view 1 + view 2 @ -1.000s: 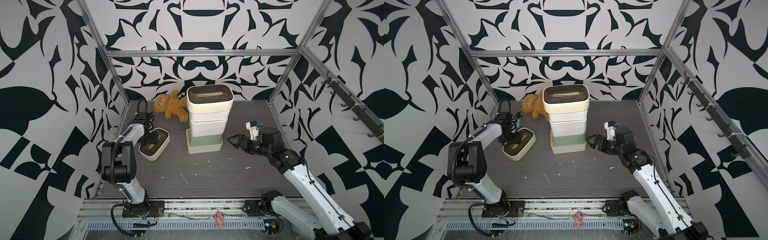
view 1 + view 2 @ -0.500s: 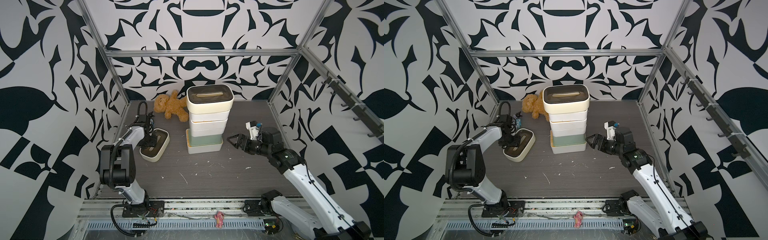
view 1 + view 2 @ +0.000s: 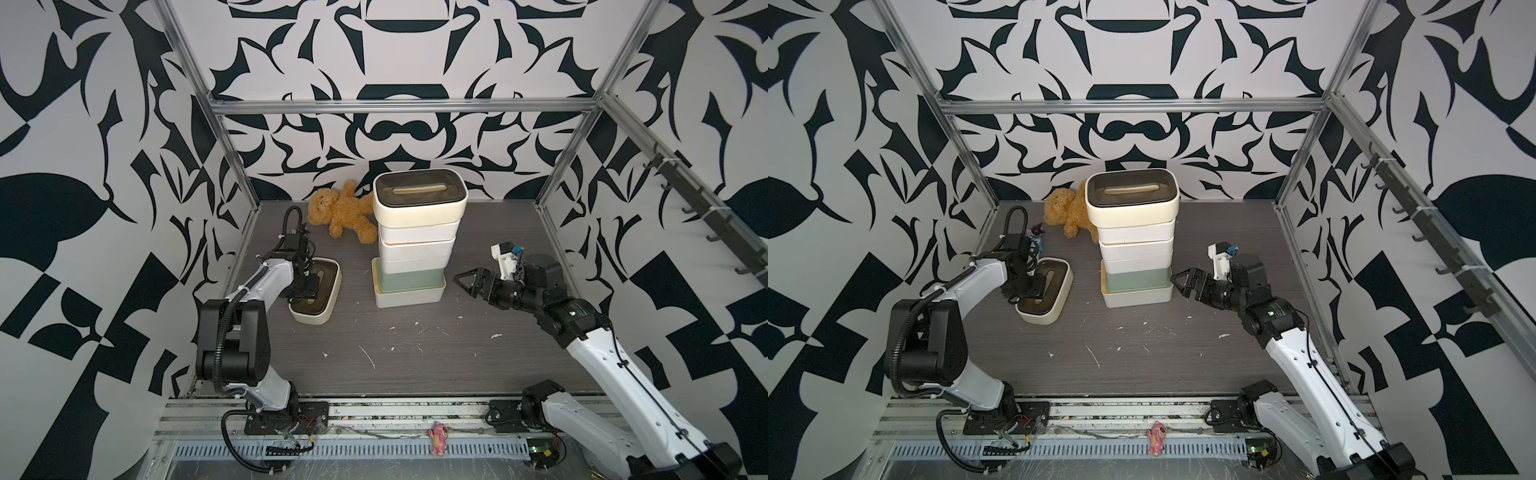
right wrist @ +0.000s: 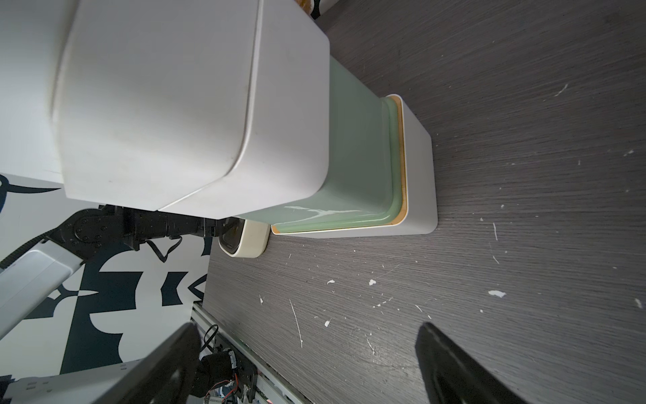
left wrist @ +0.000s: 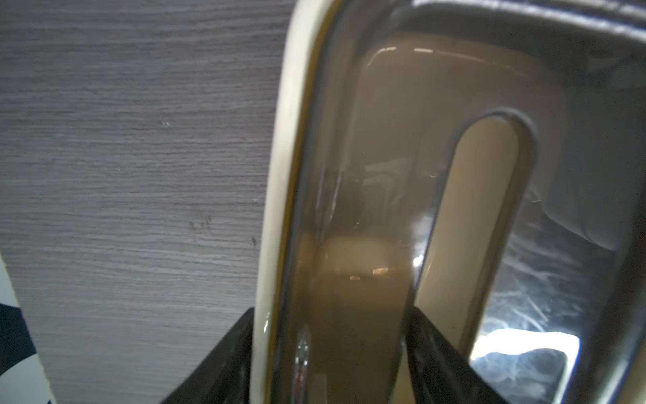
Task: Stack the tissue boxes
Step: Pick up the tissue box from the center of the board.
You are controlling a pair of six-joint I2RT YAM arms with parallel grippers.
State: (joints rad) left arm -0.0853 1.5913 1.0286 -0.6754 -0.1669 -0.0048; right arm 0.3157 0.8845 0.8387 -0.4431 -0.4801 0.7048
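Our left claw (image 5: 332,321) is closing on the loose box's rim; our right claw (image 3: 465,284) gapes beside the stack (image 3: 415,245).

brown teddy bear (image 3: 340,210), small pink figure (image 3: 438,437)

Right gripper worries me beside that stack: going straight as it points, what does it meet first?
Probably the sage green box low in the stack, though depth is unclear.
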